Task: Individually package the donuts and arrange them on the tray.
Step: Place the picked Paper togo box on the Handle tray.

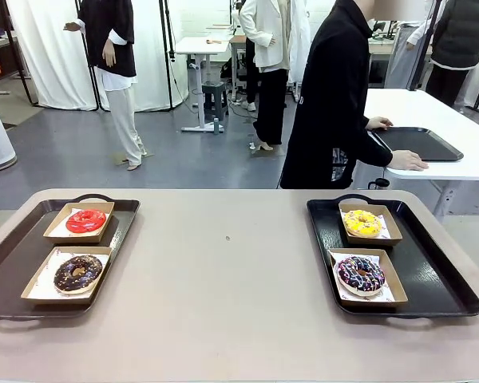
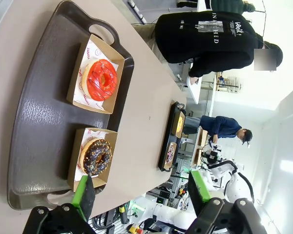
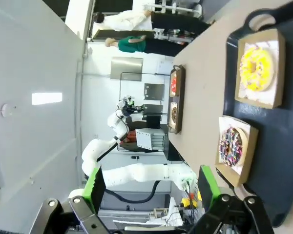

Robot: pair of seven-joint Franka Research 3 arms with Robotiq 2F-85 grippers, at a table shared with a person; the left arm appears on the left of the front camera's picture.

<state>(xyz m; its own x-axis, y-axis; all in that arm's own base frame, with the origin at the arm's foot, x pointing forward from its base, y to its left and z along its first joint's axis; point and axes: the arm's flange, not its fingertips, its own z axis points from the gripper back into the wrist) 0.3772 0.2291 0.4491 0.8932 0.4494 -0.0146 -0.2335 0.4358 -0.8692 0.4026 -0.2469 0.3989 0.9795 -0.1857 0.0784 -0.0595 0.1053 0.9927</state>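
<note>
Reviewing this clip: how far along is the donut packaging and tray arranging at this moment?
It looks essentially finished. The red donut and chocolate donut each sit in their own paper tray on the left tray; the yellow donut and sprinkled donut likewise on the right tray. Nothing is in hand: the left gripper and right gripper are open and empty. No loose donuts appear left.

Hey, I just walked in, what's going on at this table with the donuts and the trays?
Nothing is being handled right now. Four donuts each sit in a small cardboard box: the red donut and chocolate donut on the left tray, the yellow donut and sprinkled donut on the right tray. The left gripper and right gripper are open away from them, holding nothing. The person leans over another tray at the far table.
</note>
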